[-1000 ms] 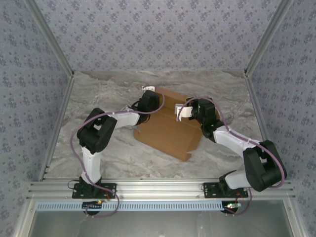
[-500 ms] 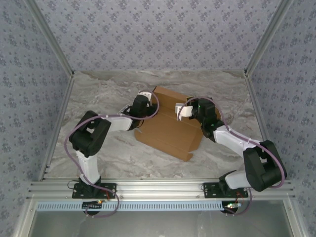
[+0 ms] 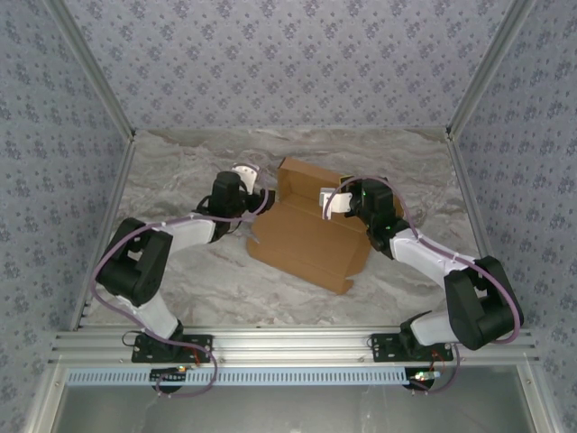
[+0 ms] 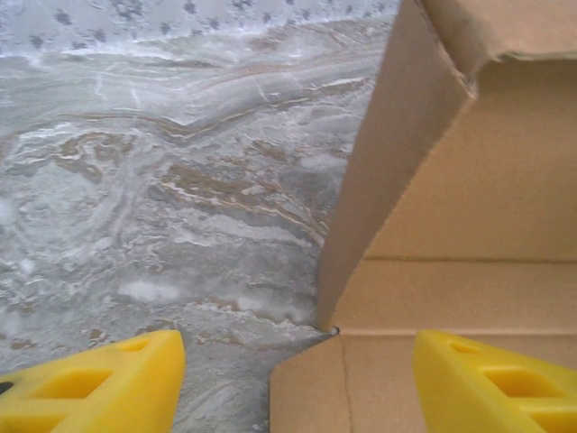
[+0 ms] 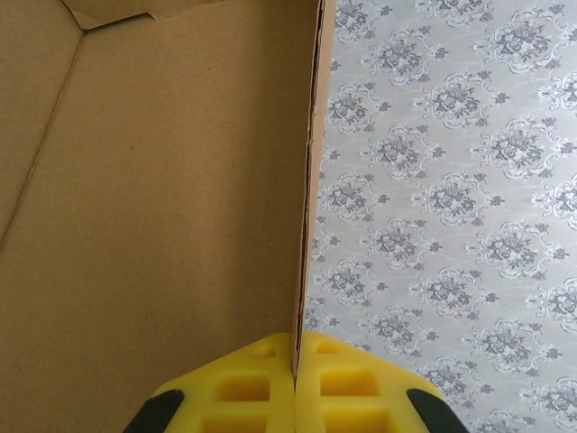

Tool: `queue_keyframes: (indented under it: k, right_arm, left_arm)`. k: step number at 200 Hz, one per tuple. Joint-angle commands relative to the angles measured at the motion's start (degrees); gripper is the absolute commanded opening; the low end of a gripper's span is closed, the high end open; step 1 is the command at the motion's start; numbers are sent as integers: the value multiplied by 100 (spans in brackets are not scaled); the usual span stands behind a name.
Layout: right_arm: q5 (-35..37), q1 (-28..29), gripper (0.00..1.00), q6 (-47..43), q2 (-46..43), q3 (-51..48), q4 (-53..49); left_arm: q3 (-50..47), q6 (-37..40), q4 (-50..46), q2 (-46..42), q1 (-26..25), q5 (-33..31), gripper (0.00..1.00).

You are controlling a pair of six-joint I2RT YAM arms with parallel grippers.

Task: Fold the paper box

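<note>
Compare with a second ago: your left hand (image 3: 253,202) was over the far-left flap of the paper box (image 3: 306,239). It has since backed off leftward and now hangs at the box's left edge, over the marbled surface (image 3: 171,171). Its fingers (image 4: 90,392) have spread wide; a box corner lies in the gap, but nothing is gripped. Your right hand (image 5: 295,374) is unchanged, with its pads pressed together on the thin edge of an upright cardboard wall. The box sits mid-surface between the arms, partly folded as before. Count — one box, two arms, two hands.
</note>
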Motion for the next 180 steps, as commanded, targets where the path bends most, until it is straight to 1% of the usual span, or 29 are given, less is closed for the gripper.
queue_keyframes:
  k: [1,60,98,132,180]
  right_arm:
    - [44,3,0,11,41,98,-412]
    - [46,-6,0,11,41,109,-449]
    - [45,-18,0,19,31,107,-484]
    - [27,-20,0,28,48,126,-482]
    - [45,-13,0,28,27,130,-504]
  left_arm:
    - [403,232,-126,271,-37,332,67]
    - [944,-65,318,1160,-31,624,68]
    - [936,-223,593,1312,-31,753,68]
    - [989,-71,693,1294,-29,828,64]
    - [1157,188,913,1386,-31,899,55]
